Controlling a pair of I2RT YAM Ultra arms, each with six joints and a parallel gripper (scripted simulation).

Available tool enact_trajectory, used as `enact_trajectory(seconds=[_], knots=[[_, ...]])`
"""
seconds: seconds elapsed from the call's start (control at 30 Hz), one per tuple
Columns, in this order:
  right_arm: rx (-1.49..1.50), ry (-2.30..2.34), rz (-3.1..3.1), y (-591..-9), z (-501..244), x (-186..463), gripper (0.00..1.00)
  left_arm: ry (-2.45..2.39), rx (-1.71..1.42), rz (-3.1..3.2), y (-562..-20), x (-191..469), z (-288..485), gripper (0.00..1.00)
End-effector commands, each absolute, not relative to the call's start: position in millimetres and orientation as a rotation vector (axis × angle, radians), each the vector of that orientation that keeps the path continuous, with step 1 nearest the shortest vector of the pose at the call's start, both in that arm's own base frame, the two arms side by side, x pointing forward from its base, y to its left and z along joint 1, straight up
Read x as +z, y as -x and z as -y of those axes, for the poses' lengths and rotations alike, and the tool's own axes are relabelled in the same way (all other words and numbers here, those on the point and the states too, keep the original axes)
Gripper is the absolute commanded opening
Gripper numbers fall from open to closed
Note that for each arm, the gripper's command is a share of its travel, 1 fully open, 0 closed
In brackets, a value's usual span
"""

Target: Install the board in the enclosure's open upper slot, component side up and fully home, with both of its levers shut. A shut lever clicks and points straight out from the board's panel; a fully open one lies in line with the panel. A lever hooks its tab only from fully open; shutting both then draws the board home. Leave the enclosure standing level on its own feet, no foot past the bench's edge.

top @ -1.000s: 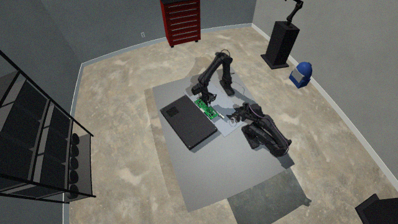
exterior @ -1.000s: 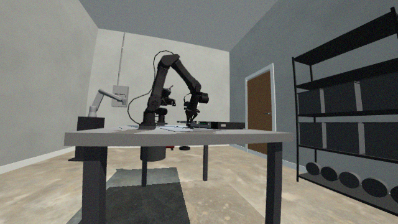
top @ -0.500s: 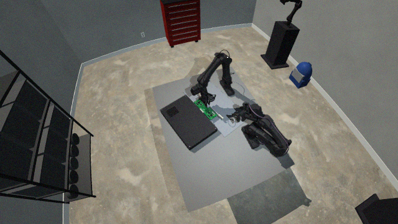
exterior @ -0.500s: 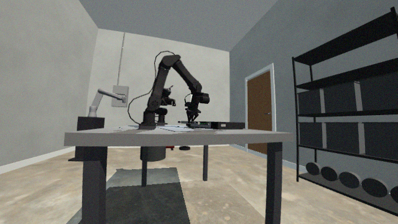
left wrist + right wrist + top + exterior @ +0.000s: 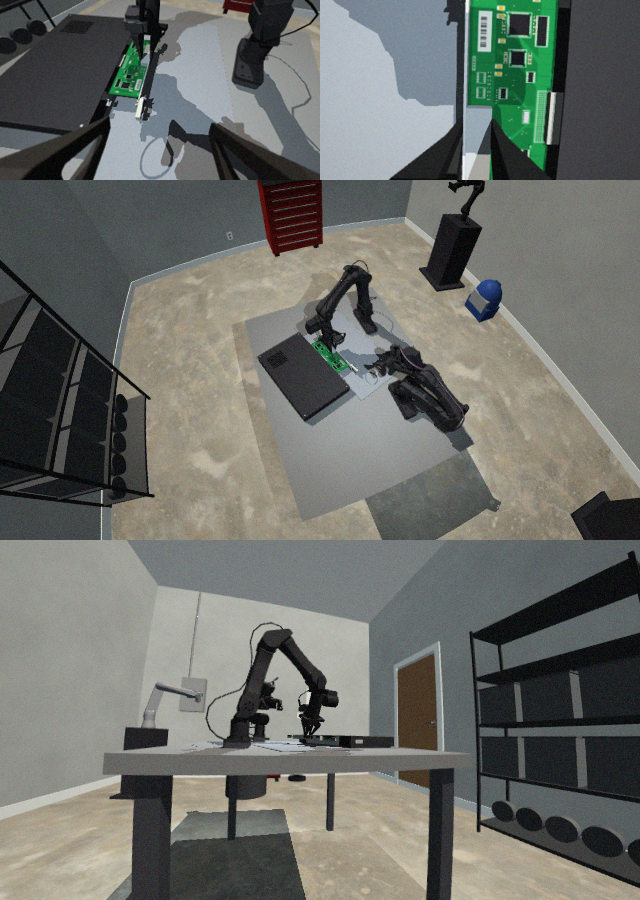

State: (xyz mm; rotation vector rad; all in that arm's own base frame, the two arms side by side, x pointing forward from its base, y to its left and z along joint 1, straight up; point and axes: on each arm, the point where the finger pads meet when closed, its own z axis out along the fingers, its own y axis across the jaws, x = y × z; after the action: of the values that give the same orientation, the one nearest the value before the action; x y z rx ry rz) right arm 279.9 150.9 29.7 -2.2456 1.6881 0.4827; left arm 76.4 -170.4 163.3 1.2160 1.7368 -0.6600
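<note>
The flat black enclosure lies on the bench. The green board sits component side up, partly inside the enclosure's slot, with a wide strip still outside. My right gripper comes down from above onto the board's far end. In the right wrist view its fingers are shut on the board's pale panel edge, beside the green board. My left gripper is open and empty, held above the mat and apart from the board's near end. A white lever there lies roughly along the panel.
A pale mat lies under the board's outer edge, with the thin loop-shaped shadow of an arm's cable on it. The right arm's base stands beyond the mat. A red tool chest and a black shelf stand off the bench.
</note>
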Motion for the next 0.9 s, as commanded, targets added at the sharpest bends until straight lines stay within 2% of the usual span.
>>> enact_trajectory(seconds=[0.0,0.87], knots=[[0.489,2.213,-1.67,-292.7,-155.9,39.5,0.19,-1.198,-0.677,-1.71,-77.1,172.6,172.0,1.0],[0.492,2.222,-1.683,-299.7,-155.7,41.1,0.19,-1.198,-0.677,-1.71,-77.1,172.6,172.0,1.0]])
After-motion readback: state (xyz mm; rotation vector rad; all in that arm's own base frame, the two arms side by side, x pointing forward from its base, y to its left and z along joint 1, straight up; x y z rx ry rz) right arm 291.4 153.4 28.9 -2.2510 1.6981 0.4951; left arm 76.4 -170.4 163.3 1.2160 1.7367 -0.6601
